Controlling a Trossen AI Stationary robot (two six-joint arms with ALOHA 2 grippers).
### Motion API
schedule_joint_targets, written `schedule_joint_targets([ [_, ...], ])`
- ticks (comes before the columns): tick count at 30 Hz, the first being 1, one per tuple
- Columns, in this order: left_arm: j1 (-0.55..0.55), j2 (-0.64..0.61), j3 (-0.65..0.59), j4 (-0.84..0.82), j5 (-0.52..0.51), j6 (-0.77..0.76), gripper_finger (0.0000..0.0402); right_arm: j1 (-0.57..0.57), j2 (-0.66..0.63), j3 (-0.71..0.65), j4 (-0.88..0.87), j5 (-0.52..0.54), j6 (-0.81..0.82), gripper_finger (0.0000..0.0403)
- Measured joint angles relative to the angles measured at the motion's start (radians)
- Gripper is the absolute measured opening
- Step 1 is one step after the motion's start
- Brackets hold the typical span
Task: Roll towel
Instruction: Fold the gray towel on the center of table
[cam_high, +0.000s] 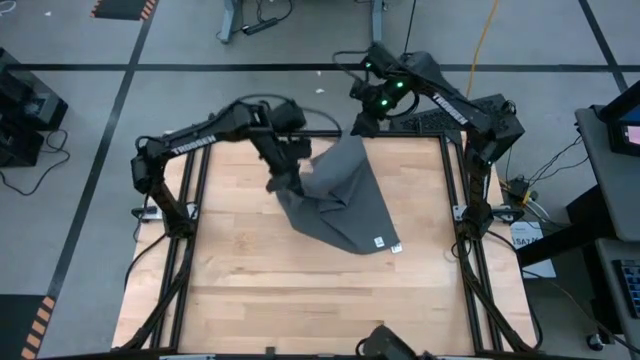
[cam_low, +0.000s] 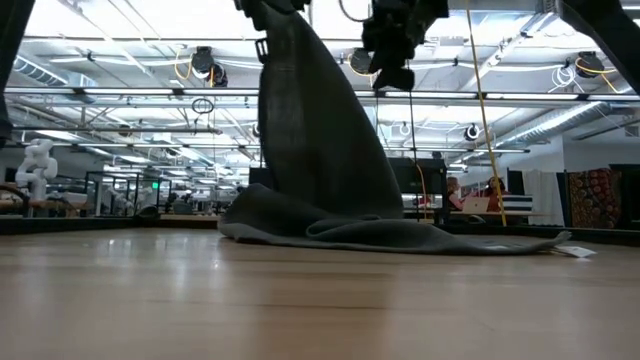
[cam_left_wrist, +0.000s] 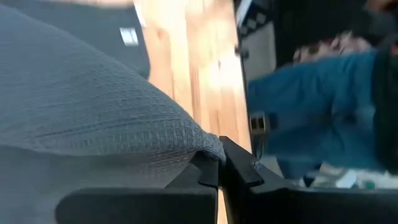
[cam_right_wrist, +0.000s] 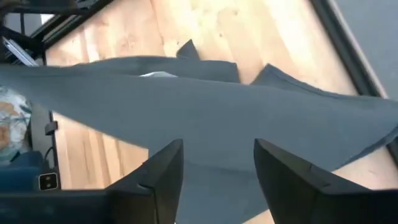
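Left end effector (cam_high: 283, 183) pinches the towel (cam_high: 345, 200) aloft, its length trailing toward you. Your right end effector (cam_high: 362, 122), spread, hangs above the far edge.

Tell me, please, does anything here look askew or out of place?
Yes: the towel isn't flat. The left gripper, shut on one edge, holds it up, the rest trailing crumpled on the table. The right gripper is open.

We are in a large robotics lab or industrial test hall. We see a wooden table (cam_high: 300, 300) on a black aluminium frame, grey floor marked with black tape lines (cam_high: 120, 100), cables, exposed ceiling beams and ducting (cam_low: 520, 90), a white humanoid robot (cam_low: 38, 165) standing far back, and people at desks (cam_low: 470, 200).
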Motion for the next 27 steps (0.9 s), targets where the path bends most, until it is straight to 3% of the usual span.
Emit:
schedule_joint_targets([
  [8, -0.104, -0.022, -0.002, -0.027, -0.076, -0.093, 0.0002, -0.022, 0.017, -0.279, 0.244, -0.002, -0.041, 0.0189],
  [14, -0.143, -0.028, -0.002, 0.049, -0.087, -0.153, 0.0002, -0.097, 0.017, -0.478, 0.519, 0.013, 0.239, 0.0192],
  [18, -0.17, -0.028, -0.001, 0.069, -0.087, -0.177, 0.0002, -0.077, 0.011, -0.577, 0.473, 0.004, 0.26, 0.0194],
  [21, -0.18, -0.028, -0.001, 0.055, -0.086, -0.183, 0.0002, -0.038, -0.02, -0.667, 0.422, 0.068, 0.223, 0.0194],
  [27, -0.151, -0.051, -0.002, 0.052, -0.088, -0.18, 0.0002, 0.05, -0.137, -0.948, 0.439, 0.104, 0.319, 0.0194],
])
